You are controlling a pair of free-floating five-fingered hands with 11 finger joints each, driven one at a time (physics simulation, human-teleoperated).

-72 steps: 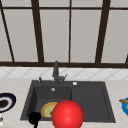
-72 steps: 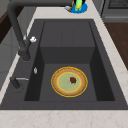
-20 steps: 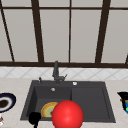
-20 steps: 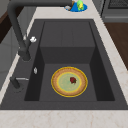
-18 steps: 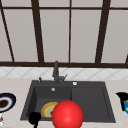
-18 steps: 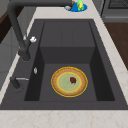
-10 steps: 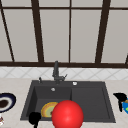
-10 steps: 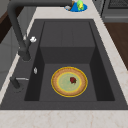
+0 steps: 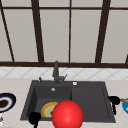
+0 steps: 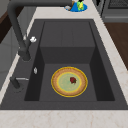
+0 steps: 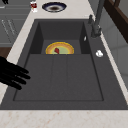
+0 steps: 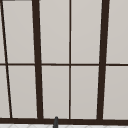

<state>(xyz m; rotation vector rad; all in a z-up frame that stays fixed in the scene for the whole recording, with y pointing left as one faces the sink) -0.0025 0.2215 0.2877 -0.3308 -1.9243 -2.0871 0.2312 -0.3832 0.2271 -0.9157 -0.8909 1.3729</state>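
One yellow-rimmed plate [image 10: 69, 81] lies flat in the sink's [image 9: 87, 85] deep left basin, with a small red bit at its middle. One red ball [image 9: 67, 114] shows large at the near edge of the front view, covering part of the plate. One dark faucet [image 9: 56, 70] stands at the far rim. On the counter [image 9: 15, 85] there are two more dishes — a dark-rimmed bowl [image 9: 5, 102] on the left and a blue dish [image 10: 78, 6] on the right.

The right hand [image 9: 114, 100] hovers at the sink's right rim, just beside the blue dish; in the right side view its fingers [image 11: 17, 75] are straight and spread over the near edge of the shallow basin, holding nothing. The left hand [image 9: 34, 117] hangs at the sink's near left corner, close to the plate — whether its fingers are released or clenched cannot be told.
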